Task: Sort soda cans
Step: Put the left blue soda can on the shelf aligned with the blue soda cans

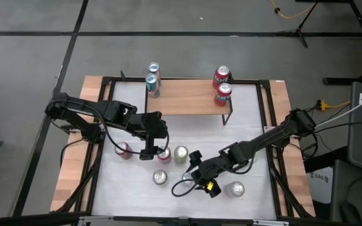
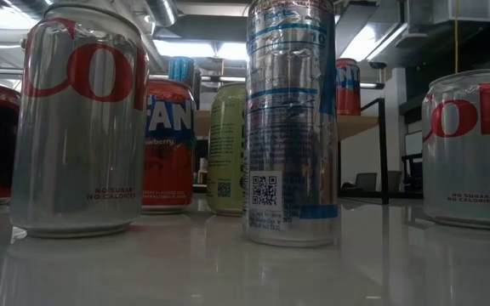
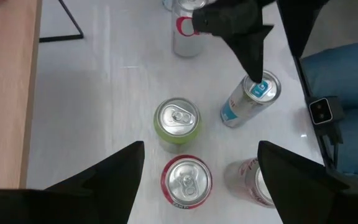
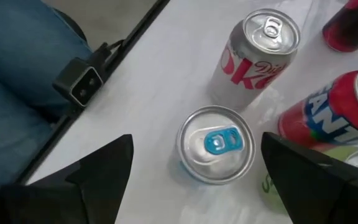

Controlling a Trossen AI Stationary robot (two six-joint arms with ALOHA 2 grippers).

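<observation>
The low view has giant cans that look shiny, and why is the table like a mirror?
Low view: the camera sits close, so the silver Coke can and the tall blue-and-silver can loom large; ceiling lights glare on them, and the glossy white table shows faint reflections. High view: even light, soft shadows.

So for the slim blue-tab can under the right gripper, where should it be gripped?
Grip the blue-tab can around its upper body, coming straight down. It stands upright, and the open right gripper already straddles it from above. The Diet Coke can and red can stand close, so a side approach looks crowded.
</observation>
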